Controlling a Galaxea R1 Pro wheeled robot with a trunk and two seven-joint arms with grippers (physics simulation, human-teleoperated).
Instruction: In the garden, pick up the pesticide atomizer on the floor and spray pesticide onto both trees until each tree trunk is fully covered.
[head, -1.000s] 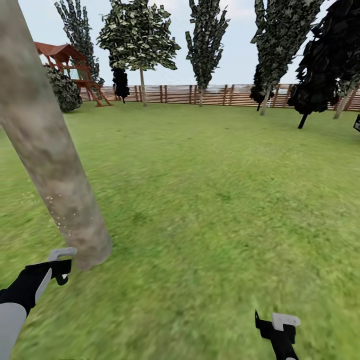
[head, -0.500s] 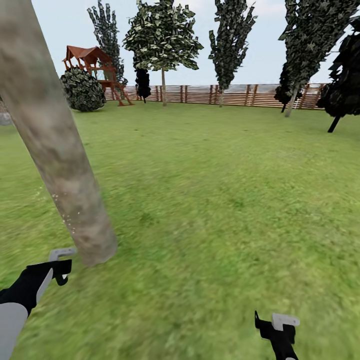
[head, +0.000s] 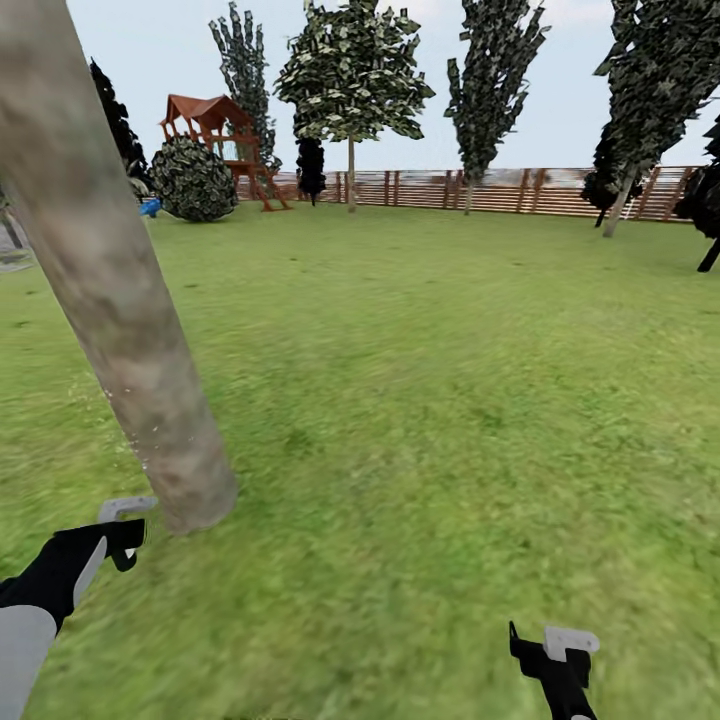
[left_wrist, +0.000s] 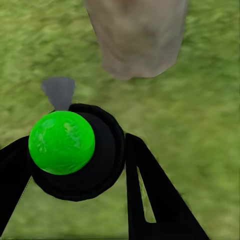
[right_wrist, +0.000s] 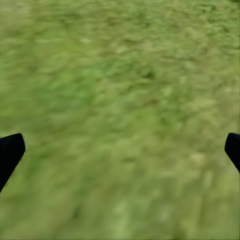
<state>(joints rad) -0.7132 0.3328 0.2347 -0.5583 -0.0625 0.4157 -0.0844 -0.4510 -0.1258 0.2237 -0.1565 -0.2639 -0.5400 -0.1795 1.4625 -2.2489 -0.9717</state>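
Jaws of the left gripper (left_wrist: 75, 165) were seen pinching the pesticide atomizer (left_wrist: 75, 155), a dark round bottle with a bright green cap and a grey nozzle pointing toward the tree trunk (head: 110, 280). Jaws of the right gripper (right_wrist: 120, 150) were spread wide, with nothing between them and only the floor (right_wrist: 120, 100) of blurred grass beneath.

The left gripper (head: 120, 530) was noted low, just beside the base of the trunk and not touching it. The trunk was seen leaning, pale and mottled, with faint light specks on its lower part. Whether those were spray could not be told.

Judgement: spraying of the first tree appeared to be under way. The nozzle would best be kept aimed squarely at the trunk and swept from base upward, then carried round its far side, so that no strip is missed. Contact with the bark should be avoided. A fence (head: 520, 190) and further trees (head: 350, 80) were noted well beyond the trunk.
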